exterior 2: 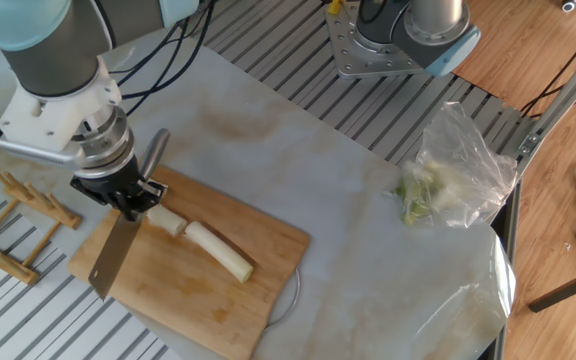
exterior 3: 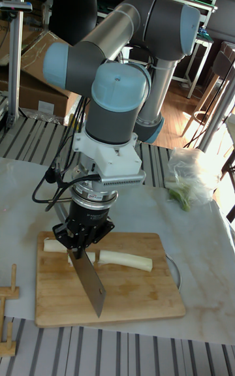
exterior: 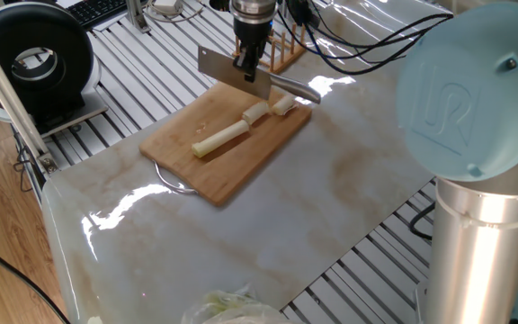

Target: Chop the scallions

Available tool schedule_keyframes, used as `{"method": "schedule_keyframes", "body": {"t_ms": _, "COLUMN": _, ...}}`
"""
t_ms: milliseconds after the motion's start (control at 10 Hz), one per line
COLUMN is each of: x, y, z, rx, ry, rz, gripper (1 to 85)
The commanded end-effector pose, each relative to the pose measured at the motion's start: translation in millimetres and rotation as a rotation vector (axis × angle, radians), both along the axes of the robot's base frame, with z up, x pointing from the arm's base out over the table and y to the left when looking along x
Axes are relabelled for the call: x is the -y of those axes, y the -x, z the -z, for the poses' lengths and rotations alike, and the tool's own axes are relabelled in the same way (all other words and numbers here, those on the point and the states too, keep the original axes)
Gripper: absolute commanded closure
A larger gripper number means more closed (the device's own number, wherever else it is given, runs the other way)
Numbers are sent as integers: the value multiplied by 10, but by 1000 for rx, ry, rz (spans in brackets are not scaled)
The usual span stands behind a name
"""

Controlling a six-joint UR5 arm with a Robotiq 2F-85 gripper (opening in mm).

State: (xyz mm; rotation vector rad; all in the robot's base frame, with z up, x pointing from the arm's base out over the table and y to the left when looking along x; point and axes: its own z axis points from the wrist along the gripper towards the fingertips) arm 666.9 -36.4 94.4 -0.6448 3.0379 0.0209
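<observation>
Marble-patterned sheet covers your table (exterior: 241,243), smooth and glossy, with broad bare room toward the edge where a clear plastic bag of greens (exterior 2: 448,175) sits. Near the opposite edge lies your wooden cutting board (exterior: 196,153), flat and rectangular. Your gripper (exterior 2: 128,200) is clamped shut on a cleaver (exterior 2: 111,262), its blade raised clear above the board. Your scallions (exterior 2: 218,250), pale and cylindrical, rest on the board: one long piece, short chunks beside it.
</observation>
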Motion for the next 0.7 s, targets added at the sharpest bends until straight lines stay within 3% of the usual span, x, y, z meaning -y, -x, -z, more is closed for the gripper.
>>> {"method": "schedule_keyframes", "body": {"t_ms": 0, "x": -209, "y": 43, "z": -124, "rx": -27, "ry": -34, "rz": 49, "gripper": 843}}
{"method": "schedule_keyframes", "body": {"t_ms": 400, "x": -462, "y": 107, "z": -121, "rx": -30, "ry": -28, "rz": 122, "gripper": 843}}
{"method": "schedule_keyframes", "body": {"t_ms": 600, "x": -540, "y": 132, "z": -88, "rx": -37, "ry": -50, "rz": 140, "gripper": 843}}
